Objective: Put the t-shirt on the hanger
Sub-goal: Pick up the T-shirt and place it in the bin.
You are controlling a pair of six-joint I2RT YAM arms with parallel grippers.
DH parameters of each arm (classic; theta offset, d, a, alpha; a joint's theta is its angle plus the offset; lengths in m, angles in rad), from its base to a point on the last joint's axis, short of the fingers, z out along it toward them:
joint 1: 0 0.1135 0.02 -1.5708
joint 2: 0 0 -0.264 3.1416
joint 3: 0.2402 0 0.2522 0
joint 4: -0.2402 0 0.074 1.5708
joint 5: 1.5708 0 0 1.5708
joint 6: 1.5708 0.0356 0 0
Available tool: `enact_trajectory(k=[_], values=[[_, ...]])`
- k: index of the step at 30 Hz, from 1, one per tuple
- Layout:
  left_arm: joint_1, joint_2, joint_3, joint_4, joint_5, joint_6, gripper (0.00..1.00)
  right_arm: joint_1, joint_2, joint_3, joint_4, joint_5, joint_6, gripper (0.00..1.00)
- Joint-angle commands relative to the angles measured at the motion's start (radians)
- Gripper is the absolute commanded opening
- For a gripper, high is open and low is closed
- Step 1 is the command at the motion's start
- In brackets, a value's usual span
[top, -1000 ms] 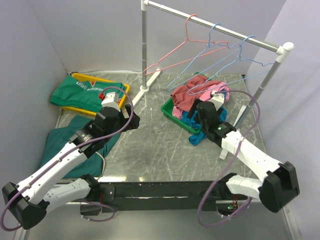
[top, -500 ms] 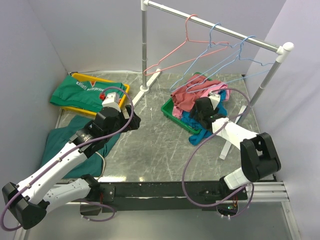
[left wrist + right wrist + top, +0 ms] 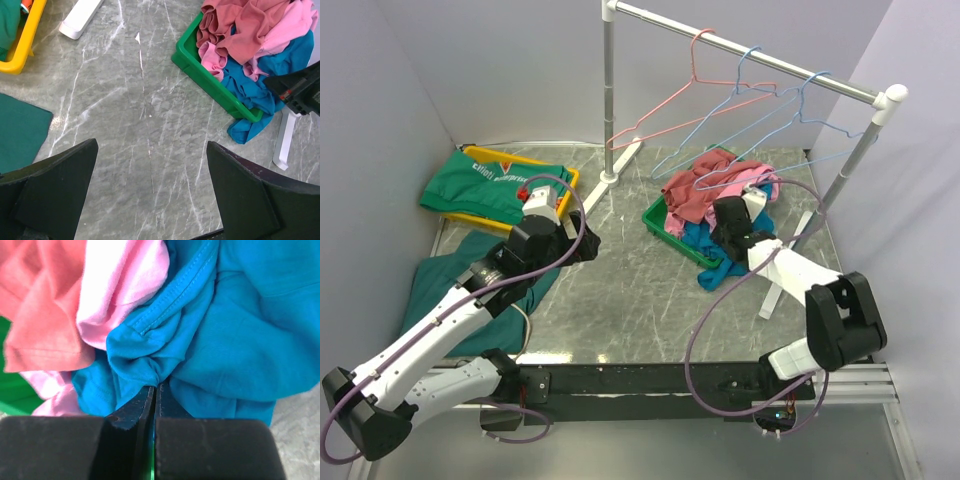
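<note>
Pinching t-shirt [image 3: 220, 340], right tool [image 3: 155, 392] clamped

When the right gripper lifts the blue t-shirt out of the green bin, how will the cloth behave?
Probably floppy: the t-shirt lies in soft folds, and the right gripper pinches only one small fold, so the rest should hang and drag. The pink clothes press against it, so they may get pulled along. Its thin hem suggests it is light.
</note>
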Motion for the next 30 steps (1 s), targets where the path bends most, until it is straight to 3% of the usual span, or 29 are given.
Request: enact_trajectory(k=[1, 18, 30], values=[[-0.003, -0.022, -0.004, 0.019, 0.017, -0.012, 0.96, -0.003, -0.147, 0.017, -0.017, 0.011, 0.006, 0.0], [-0.002, -0.024, -0.023, 0.059, 0.048, -0.021, 0.96, 0.014, -0.508, 0.135, -0.2, -0.135, -0.04, 0.0], [-0.002, -0.018, -0.027, 0.076, 0.057, -0.018, 0.97, 0.017, -0.582, 0.33, -0.286, -0.241, -0.04, 0.0]])
